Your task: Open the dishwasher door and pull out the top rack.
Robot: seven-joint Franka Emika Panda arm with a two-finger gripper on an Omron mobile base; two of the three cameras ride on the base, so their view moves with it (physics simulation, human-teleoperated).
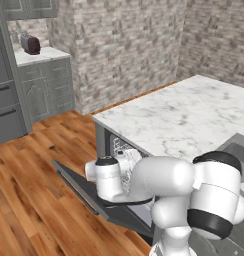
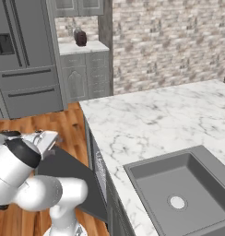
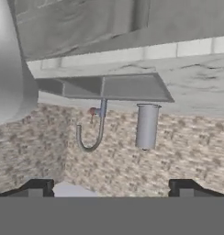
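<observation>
The gripper (image 3: 111, 188), fingers apart and holding nothing, hung over the dishwasher door (image 1: 86, 192); its elbow risked striking the top rack (image 1: 125, 161).

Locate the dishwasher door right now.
The dishwasher door hangs open, lowered toward the wood floor from under the marble island counter, at lower centre of the left base view, partly behind the arm.
</observation>
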